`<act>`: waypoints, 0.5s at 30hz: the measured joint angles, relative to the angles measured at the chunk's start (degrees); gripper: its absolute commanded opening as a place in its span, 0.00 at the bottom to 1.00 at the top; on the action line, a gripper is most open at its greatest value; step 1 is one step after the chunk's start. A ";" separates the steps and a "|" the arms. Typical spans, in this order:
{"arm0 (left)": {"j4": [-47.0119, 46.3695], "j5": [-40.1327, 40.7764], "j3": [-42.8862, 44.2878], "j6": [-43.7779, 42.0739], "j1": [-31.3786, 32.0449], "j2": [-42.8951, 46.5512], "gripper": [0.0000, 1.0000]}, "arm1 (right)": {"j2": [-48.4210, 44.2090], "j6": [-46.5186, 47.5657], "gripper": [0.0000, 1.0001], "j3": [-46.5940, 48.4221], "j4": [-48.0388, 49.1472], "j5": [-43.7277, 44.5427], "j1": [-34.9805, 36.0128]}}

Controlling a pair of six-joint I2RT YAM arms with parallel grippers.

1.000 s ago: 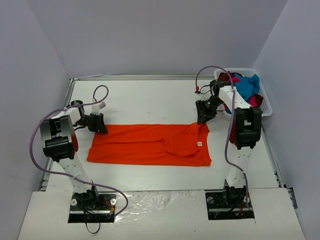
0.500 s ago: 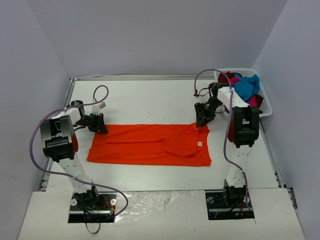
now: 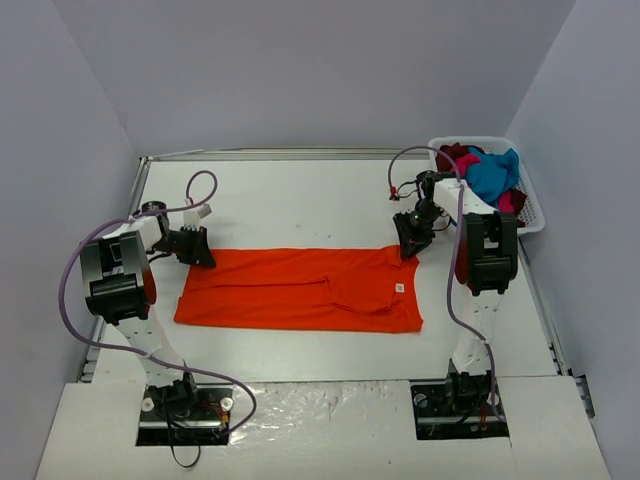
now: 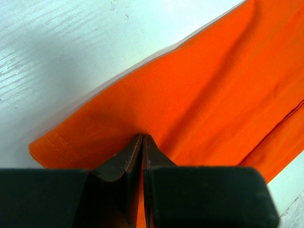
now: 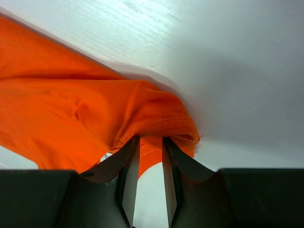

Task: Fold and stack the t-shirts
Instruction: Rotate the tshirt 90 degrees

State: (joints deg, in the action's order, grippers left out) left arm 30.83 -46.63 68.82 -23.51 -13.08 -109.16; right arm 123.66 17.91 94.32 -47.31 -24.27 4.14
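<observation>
Left fingers pinched together on orange t-shirt hem, right fingers closing on its bunched corner.

White table: orange t-shirt flat mid-table, nearer front edge; white basket w/ more shirts at back-right corner

My left gripper hides the orange t-shirt fabric pinched between its fingers. My wrist views cut the shirt off at their edges. Overhead, the white tag is too small to read, but the basket's heaped shirts are in view.
</observation>
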 measured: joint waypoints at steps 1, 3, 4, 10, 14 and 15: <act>-0.04 0.00 -0.04 0.00 0.00 0.02 0.04 | 0.00 -0.09 0.21 0.00 0.48 0.70 0.00; -0.15 0.00 -0.17 -0.02 0.00 0.15 0.04 | 0.02 -0.15 0.20 0.00 1.25 1.53 0.00; -0.22 0.02 -0.24 -0.02 0.00 0.20 0.04 | 0.17 -0.20 0.19 0.07 1.53 1.86 0.00; -0.57 0.04 -0.59 -0.04 0.00 0.42 0.04 | 3.13 -0.92 0.18 3.28 1.29 2.78 0.00; -0.76 0.02 -0.74 -0.07 0.00 0.48 0.04 | 4.37 -1.57 0.17 5.57 1.14 3.74 0.09; -0.79 0.02 -0.74 -0.04 0.00 0.48 0.04 | 4.66 -1.70 0.17 6.10 1.11 3.96 0.09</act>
State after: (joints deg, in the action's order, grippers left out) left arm 30.04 -46.61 68.07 -23.55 -13.08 -108.68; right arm 128.31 16.21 100.42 -46.19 -20.32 4.23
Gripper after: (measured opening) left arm 0.045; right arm 0.172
